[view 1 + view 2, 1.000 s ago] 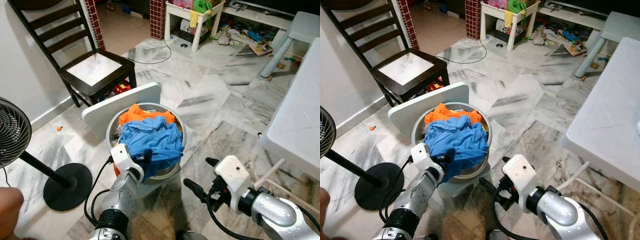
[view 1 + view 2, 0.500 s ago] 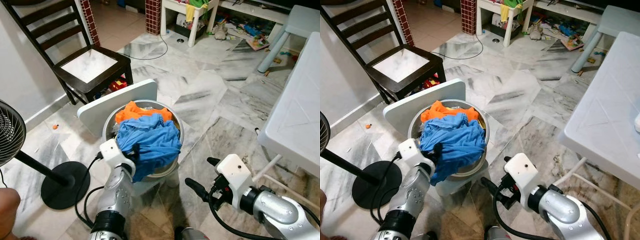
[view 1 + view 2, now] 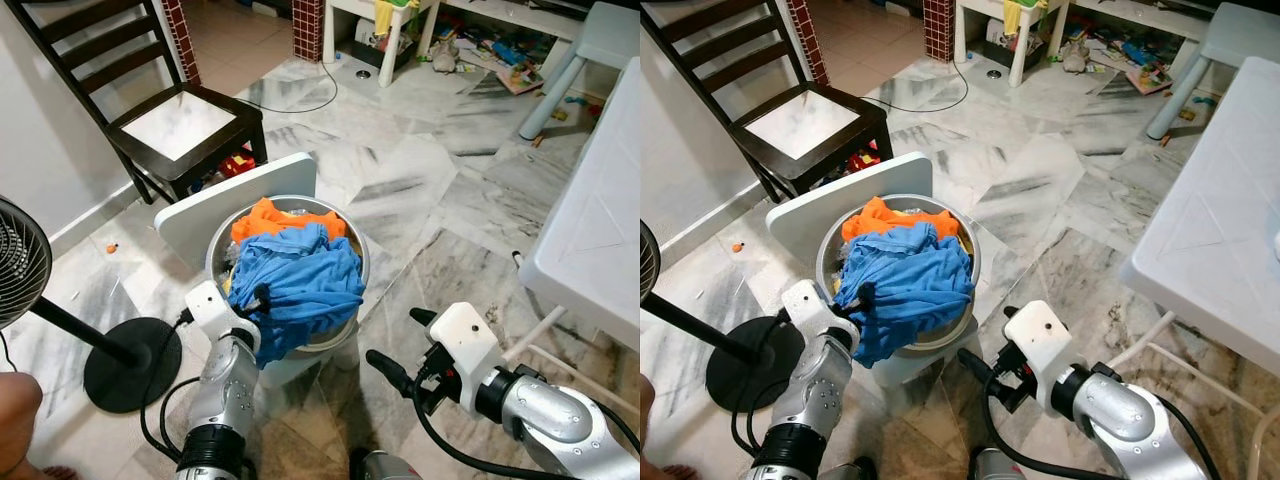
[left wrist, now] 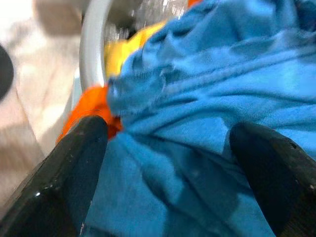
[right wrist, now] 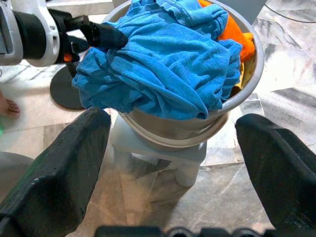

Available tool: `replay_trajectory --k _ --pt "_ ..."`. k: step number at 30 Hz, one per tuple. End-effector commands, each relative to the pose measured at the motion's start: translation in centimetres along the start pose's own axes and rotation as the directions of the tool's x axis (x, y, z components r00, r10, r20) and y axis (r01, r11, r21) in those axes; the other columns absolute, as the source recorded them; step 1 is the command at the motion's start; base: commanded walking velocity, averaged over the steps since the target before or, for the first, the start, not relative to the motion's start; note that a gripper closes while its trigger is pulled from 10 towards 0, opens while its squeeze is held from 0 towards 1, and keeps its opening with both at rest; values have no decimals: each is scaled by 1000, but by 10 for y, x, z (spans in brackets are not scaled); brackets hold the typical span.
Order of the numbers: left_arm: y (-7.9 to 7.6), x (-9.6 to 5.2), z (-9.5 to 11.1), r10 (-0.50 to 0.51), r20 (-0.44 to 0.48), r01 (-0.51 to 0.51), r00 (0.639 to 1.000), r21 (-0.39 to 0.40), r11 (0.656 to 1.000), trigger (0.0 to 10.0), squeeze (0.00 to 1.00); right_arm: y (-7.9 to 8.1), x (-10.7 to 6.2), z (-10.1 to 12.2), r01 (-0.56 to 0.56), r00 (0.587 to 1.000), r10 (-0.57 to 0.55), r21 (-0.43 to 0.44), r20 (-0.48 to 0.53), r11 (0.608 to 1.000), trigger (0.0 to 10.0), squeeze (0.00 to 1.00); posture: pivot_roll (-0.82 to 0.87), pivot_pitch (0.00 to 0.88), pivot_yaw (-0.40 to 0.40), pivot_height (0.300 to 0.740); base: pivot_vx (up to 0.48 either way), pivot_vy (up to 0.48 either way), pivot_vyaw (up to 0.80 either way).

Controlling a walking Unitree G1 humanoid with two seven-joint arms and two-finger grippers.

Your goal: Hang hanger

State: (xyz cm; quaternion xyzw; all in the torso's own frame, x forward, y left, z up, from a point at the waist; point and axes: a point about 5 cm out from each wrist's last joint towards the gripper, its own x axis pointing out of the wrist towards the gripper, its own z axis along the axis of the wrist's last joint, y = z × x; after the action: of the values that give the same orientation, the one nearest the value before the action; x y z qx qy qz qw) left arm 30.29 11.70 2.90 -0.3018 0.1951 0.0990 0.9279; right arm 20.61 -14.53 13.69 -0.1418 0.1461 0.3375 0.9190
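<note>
While you look down over the marble floor (image 3: 430, 200), with the white table (image 3: 600, 230) on your right and the dark chair (image 3: 180, 125) ahead to your left, the metal basin (image 3: 362, 262) sits on a small white stool (image 5: 163, 150) right in front of you. Its blue garment (image 3: 300, 285) is heaped over an orange one (image 3: 265, 220), and the heap's long side runs from the far rim toward you, spilling over the near rim. Your left gripper (image 3: 262, 300) is at that spilled edge, fingers spread apart with blue cloth between them, while your right gripper (image 3: 403, 343) hangs low beside the stool, fingers wide apart and holding nothing.
</note>
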Motion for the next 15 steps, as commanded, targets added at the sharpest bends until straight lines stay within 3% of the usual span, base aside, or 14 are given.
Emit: replay_trajectory --k 1,2,3,4,5,7,8,15 --pt "0 2 -1 -7 -19 6 1000 -17 1000 10000 1000 4 -2 5 -12 1000 13 -15 19 1000 10000 0 -299 221 9 740 0 0 0" --pt "-1 3 -1 -11 -23 10 1000 -22 1000 10000 1000 4 -2 5 -12 1000 13 -16 19 1000 10000 0 -299 221 9 740 0 0 0" --pt "-2 4 1 -22 -26 21 999 -28 999 10000 722 4 -2 5 -11 1000 11 -16 20 1000 10000 0 -301 224 10 740 0 0 0" --pt "-3 6 2 -26 -25 25 999 -30 999 10000 86 3 -2 5 -10 1000 10 -17 19 1000 10000 0 -301 224 10 740 0 0 0" --pt "-3 7 4 -29 -21 29 999 -31 999 10000 0 3 -2 5 -8 1000 9 -17 19 1000 10000 0 -301 224 10 740 0 0 0" --pt "-5 10 9 -56 1 56 998 -46 997 10000 0 3 -2 5 -2 1000 3 -19 20 1000 10000 0 -304 227 12 740 0 0 0" --pt "-4 12 12 -54 12 54 998 -50 997 0 0 2 -2 5 2 1000 -1 -20 22 1000 10000 0 -304 227 12 740 0 0 0" --pt "-2 16 20 -61 19 62 998 -74 995 0 0 3 -1 6 4 1000 -4 -24 26 1000 10000 0 -308 230 15 740 0 0 0"
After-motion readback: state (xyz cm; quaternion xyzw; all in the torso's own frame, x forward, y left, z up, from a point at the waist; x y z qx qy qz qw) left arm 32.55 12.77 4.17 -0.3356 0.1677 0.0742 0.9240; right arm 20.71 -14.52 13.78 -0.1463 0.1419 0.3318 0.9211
